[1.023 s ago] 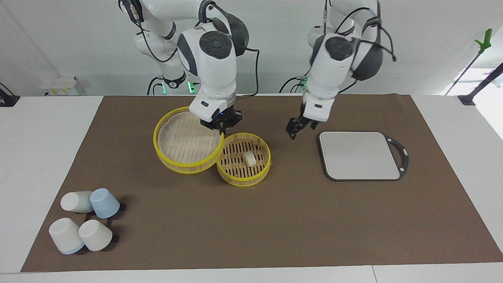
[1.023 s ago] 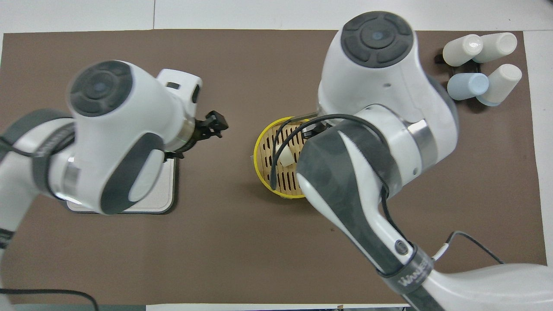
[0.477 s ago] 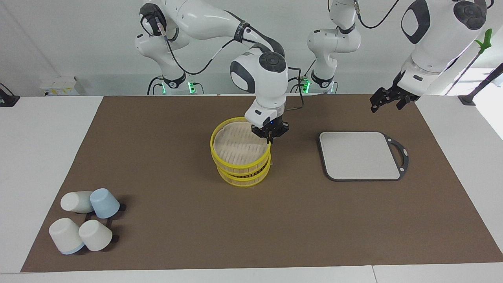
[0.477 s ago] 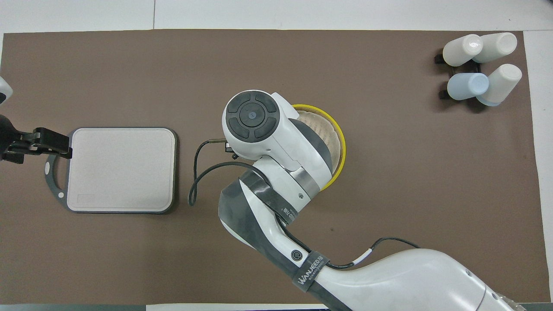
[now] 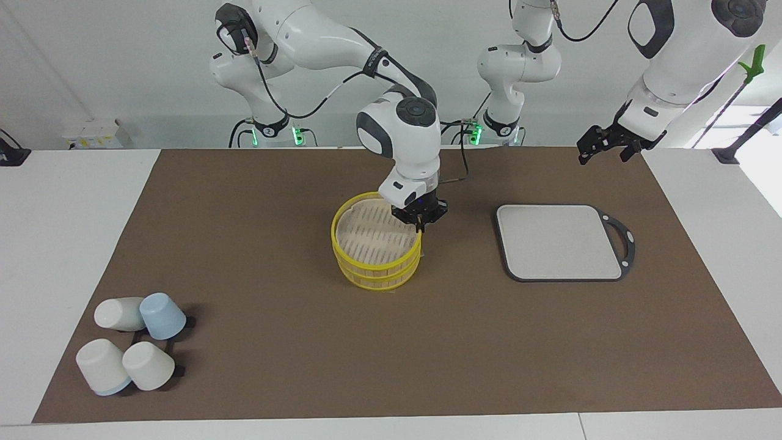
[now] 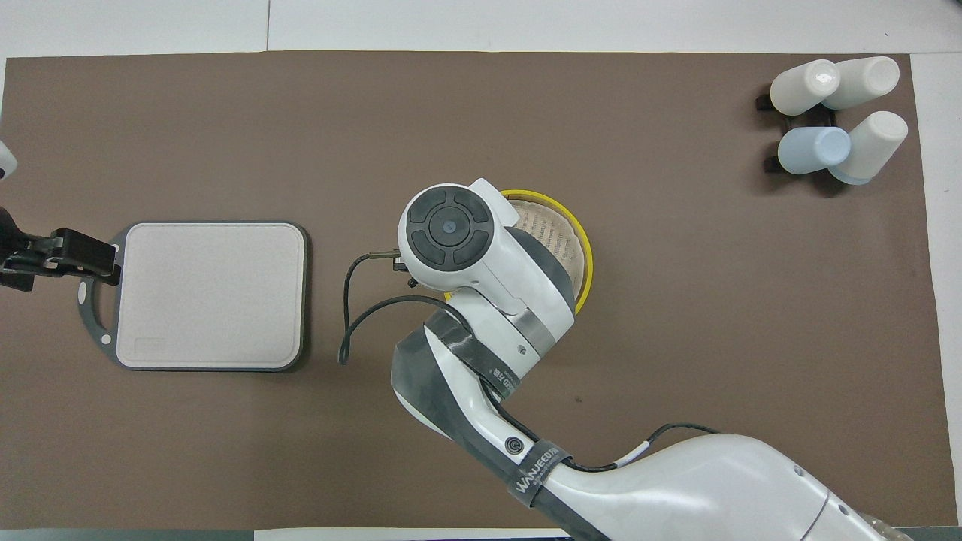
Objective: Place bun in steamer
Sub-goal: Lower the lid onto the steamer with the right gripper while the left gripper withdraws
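- Right now I see my right gripper (image 5: pixel 419 221) pinched on the rim of the steamer lid (image 5: pixel 374 235), on the side nearest the grey board.
- Lid sits on the steamer (image 5: pixel 379 273) at mid-mat, the yellow rims stacked.
- Bun is out of sight; I cannot tell where it lies under that lid.
- Left gripper (image 5: pixel 603 145) hangs in the air over the mat's edge at the left arm's end, waiting; I cannot tell how its jaws stand.
- Grey board (image 5: pixel 559 242) lies bare beside the steamer.
- Four cups (image 5: pixel 131 349) cluster at the right arm's end, farther from the robots.
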{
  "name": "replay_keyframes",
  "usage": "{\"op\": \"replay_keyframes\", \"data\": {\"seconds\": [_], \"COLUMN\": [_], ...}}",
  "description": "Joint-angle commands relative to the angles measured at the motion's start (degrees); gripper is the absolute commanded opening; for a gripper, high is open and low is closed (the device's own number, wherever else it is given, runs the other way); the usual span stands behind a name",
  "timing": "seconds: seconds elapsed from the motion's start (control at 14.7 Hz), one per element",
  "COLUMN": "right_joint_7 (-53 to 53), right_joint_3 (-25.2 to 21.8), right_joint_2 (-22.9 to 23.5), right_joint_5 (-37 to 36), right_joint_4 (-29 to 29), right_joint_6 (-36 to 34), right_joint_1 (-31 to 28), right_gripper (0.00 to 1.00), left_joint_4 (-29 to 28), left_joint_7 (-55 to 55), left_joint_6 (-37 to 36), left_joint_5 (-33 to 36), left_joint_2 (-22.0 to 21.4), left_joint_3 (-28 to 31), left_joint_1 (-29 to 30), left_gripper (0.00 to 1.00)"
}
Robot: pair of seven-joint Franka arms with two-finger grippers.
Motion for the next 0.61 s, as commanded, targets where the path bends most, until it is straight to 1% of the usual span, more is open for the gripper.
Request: {"op": "replay_keyframes", "data": {"seconds": [0.0, 0.14, 0.27, 0.55], "right_joint_7": [1.52, 1.61, 1.43, 0.91], "right_joint_3": [0.37, 0.37, 0.28, 0.37], "right_joint_2": [-2.68, -2.94, -3.03, -2.68], "right_joint_5": [0.41, 0.33, 0.33, 0.32], "right_joint_4": [-4.67, -5.03, -5.73, -5.82], "right_joint_6": [2.02, 2.20, 2.37, 6.24], "right_joint_1": [-0.42, -0.42, -0.77, -2.00], "right_gripper": [0.00, 0.00, 0.00, 0.00], "left_joint_4": [2.49, 2.49, 2.32, 2.23], "left_joint_7": [1.07, 0.89, 0.63, 0.81], "left_joint_6": [-1.89, -0.23, 3.64, 3.83], "left_joint_5": [-0.51, -2.53, -2.89, -2.80], "left_joint_2": [0.71, 0.79, 0.79, 0.88], "left_joint_3": [-0.18, 0.08, 0.35, 0.35], "left_joint_1": [0.31, 0.31, 0.31, 0.31], "left_gripper": [1.00, 1.00, 1.00, 1.00]}}
